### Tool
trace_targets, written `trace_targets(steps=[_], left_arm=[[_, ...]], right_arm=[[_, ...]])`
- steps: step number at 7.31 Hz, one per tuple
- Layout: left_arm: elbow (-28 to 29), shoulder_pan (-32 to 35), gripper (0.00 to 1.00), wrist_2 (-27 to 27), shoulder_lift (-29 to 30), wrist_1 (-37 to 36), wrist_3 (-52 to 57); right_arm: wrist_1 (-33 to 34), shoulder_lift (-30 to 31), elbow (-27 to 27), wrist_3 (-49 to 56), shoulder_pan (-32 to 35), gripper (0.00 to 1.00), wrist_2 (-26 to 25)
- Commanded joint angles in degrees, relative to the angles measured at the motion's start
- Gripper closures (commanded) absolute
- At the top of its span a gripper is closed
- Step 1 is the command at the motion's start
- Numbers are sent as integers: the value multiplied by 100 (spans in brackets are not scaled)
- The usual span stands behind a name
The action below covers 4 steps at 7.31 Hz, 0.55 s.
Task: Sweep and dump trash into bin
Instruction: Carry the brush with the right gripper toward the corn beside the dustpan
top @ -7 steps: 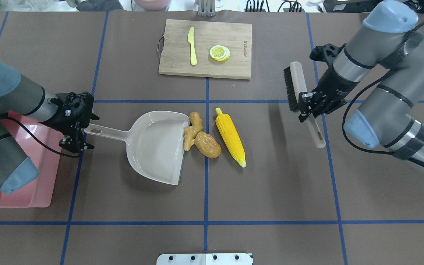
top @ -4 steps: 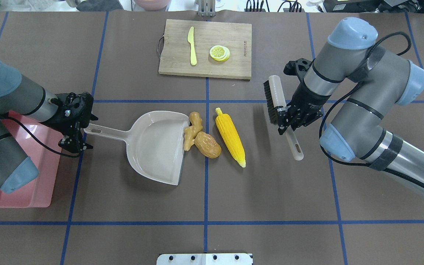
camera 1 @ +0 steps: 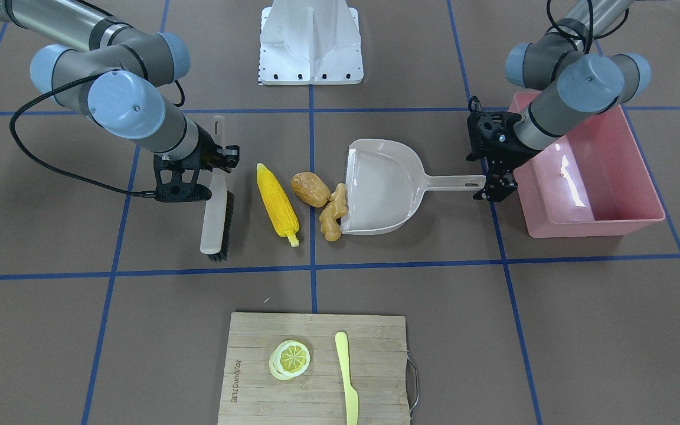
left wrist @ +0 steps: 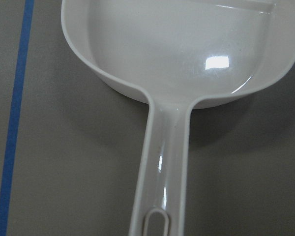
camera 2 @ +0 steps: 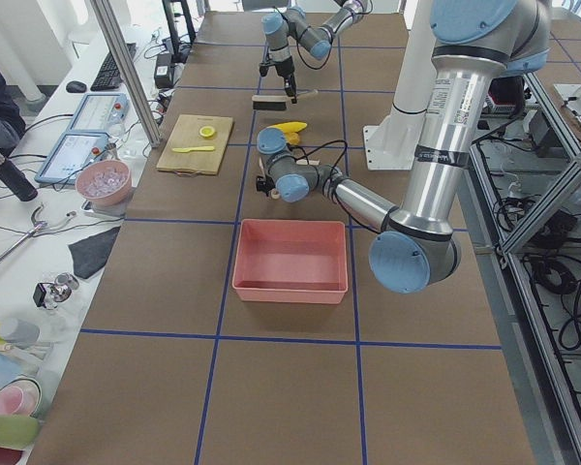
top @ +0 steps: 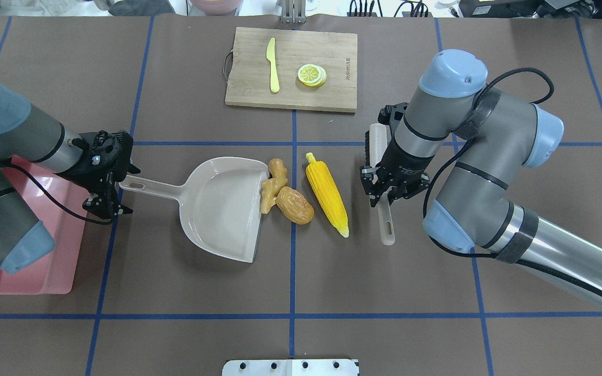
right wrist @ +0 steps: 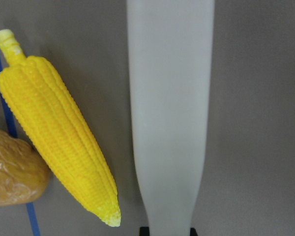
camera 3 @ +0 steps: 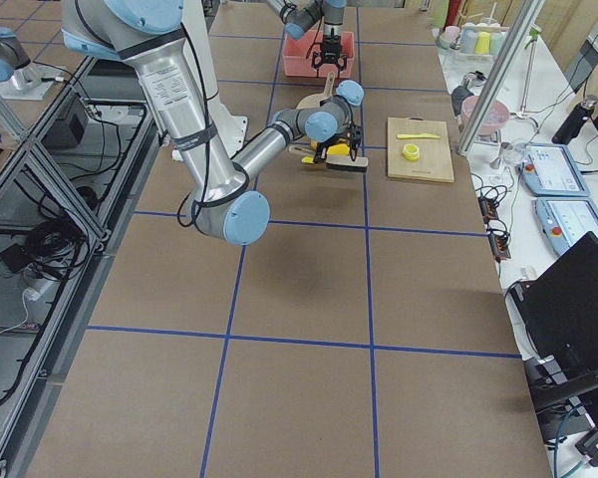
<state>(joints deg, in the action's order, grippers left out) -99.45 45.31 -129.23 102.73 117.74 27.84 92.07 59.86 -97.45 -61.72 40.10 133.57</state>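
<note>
The yellow corn cob (top: pixel 326 193), brown potato-like piece (top: pixel 294 205) and tan ginger-like root (top: pixel 274 185) lie just right of the beige dustpan's (top: pixel 222 206) open edge; the root touches it. My left gripper (top: pixel 108 194) is shut on the end of the dustpan handle (left wrist: pixel 162 162). The pink bin (top: pixel 45 261) sits at the left edge, partly under my left arm. My right gripper (top: pixel 387 190) is shut on a brush (camera 1: pixel 217 206) held low just right of the corn (right wrist: pixel 54 137), bristles facing the corn.
A wooden cutting board (top: pixel 290 68) at the far middle carries a pale yellow knife (top: pixel 273 65) and a lemon slice (top: pixel 312 75). The robot's white base plate (top: pixel 290 367) is at the near edge.
My right arm has carried the brush left and toward the robot, from the far right to just beside the corn. The left gripper, dustpan and trash have not moved.
</note>
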Motion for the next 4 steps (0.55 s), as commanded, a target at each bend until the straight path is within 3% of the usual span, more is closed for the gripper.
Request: trace_targets(steps=[1,4], left_arm=[[-5,-40,5,-76,-94,3,2],[66,-75,5,-120,-86,3,-7]], right_arm=[[433,-1,-160,-51,-273,100,-339],[855,-97,-293,-51,-529,100,-410]])
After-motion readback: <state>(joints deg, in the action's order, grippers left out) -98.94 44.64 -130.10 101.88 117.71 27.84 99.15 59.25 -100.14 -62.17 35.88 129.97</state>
